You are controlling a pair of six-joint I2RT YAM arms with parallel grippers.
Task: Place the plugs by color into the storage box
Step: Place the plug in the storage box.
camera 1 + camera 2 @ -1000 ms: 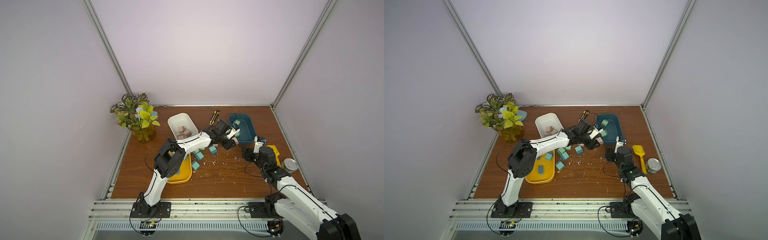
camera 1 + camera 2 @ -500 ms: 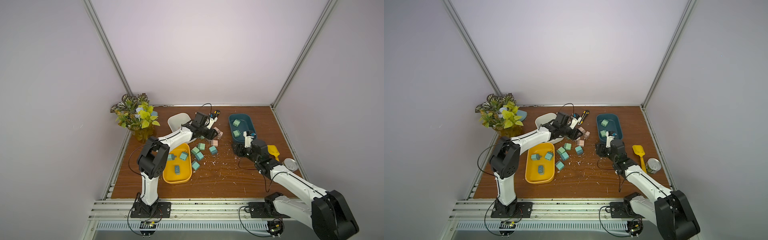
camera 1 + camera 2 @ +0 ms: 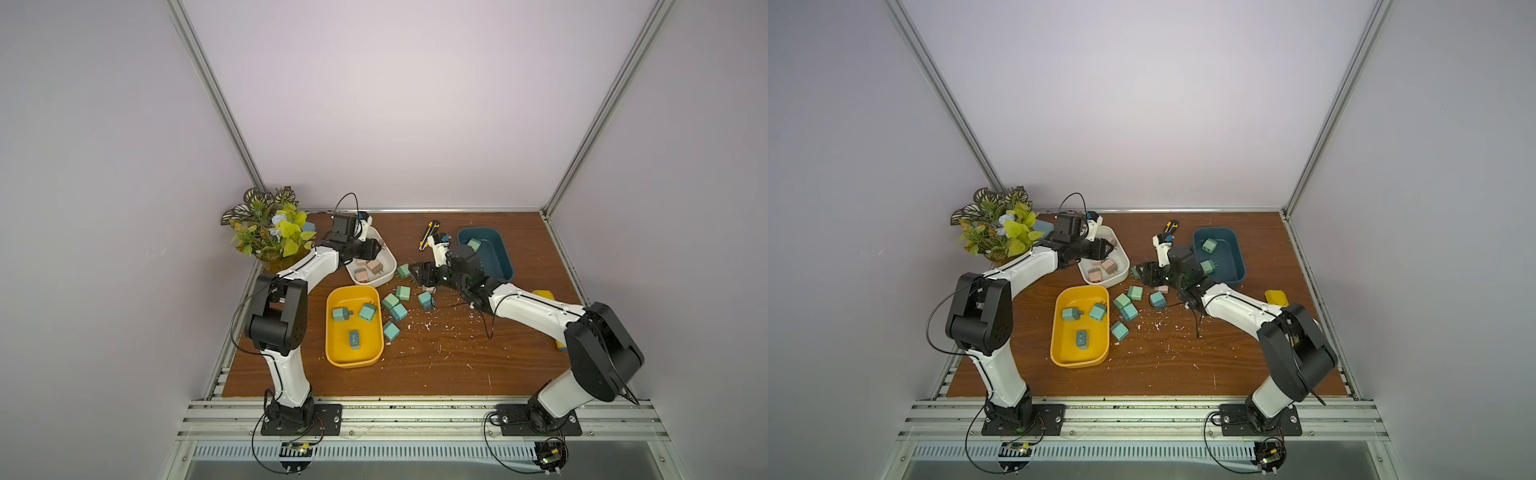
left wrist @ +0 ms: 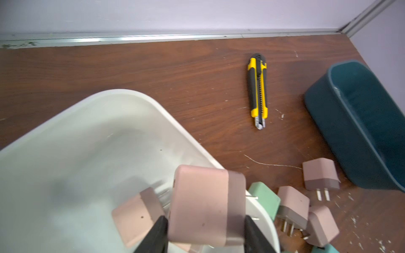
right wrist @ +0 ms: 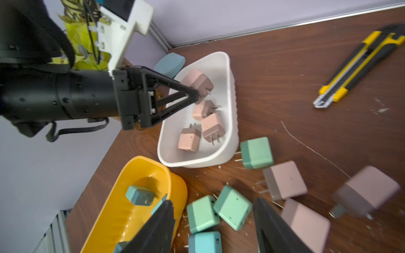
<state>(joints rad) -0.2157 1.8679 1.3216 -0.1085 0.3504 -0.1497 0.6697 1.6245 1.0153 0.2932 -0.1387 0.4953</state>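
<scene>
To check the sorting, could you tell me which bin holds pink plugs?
The white bin; the yellow bin holds teal-blue plugs, the dark teal bin green plugs.

Robotics lab cell: plain walls, aluminium framing, two arms bolted at the worktop's 6 o'clock edge.

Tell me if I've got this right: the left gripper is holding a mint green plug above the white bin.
Not quite. The left gripper holds a pink plug, not a mint green one; the left wrist view shows it clamped in the jaws. The rest stands: it is above the white bin.
</scene>
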